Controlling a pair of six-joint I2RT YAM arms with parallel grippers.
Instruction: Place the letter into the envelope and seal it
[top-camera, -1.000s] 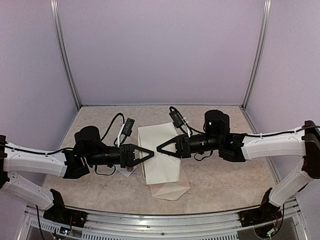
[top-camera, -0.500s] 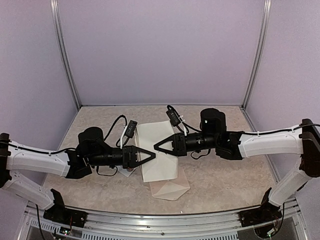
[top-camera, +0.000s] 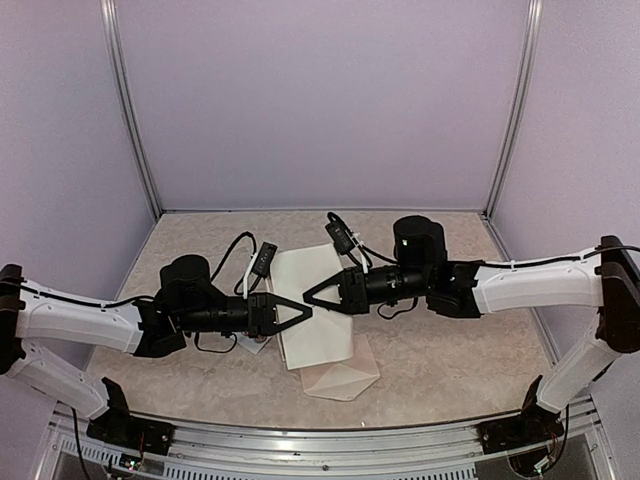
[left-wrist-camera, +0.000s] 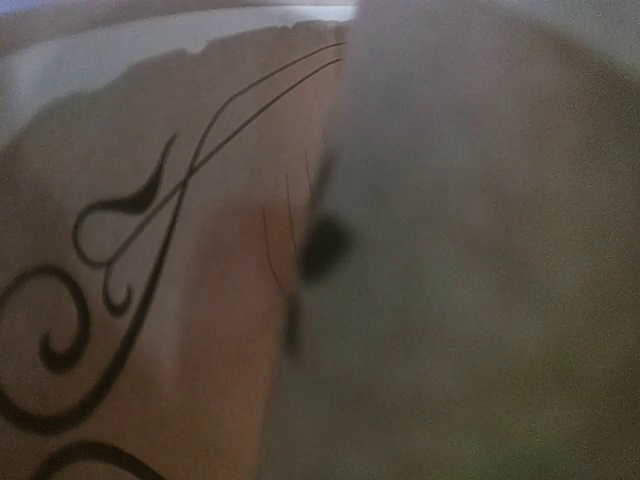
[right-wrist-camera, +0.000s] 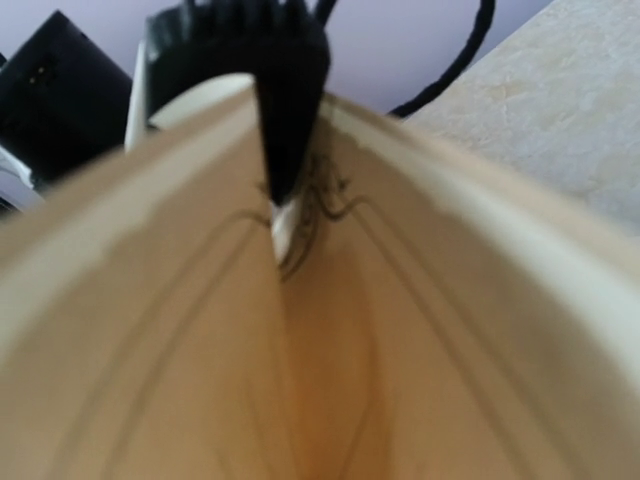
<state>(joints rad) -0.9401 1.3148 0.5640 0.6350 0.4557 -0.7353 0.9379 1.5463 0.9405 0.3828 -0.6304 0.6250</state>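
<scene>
The letter (top-camera: 325, 335) is a white sheet in the middle of the table, bent up into a fold between the two grippers. My left gripper (top-camera: 308, 312) is shut at its middle. In the left wrist view the letter (left-wrist-camera: 180, 250) fills the frame, its dark scroll border at the left. My right gripper (top-camera: 306, 293) reaches to the letter's middle from the right. The right wrist view looks along the V-shaped fold of the letter (right-wrist-camera: 400, 330) to the left gripper's black fingers (right-wrist-camera: 285, 110); the right gripper's own fingers are hidden. The envelope (top-camera: 342, 380) lies flat under the letter's near end.
A small white item (top-camera: 252, 346) lies on the table under the left arm's wrist. Purple walls with metal posts (top-camera: 135, 120) close in the marbled table (top-camera: 450, 350) on three sides. Both arms stretch low across the table's middle.
The right gripper has moved left and slightly back. The left gripper has edged right at the letter's middle and closed. The letter stands more folded than before.
</scene>
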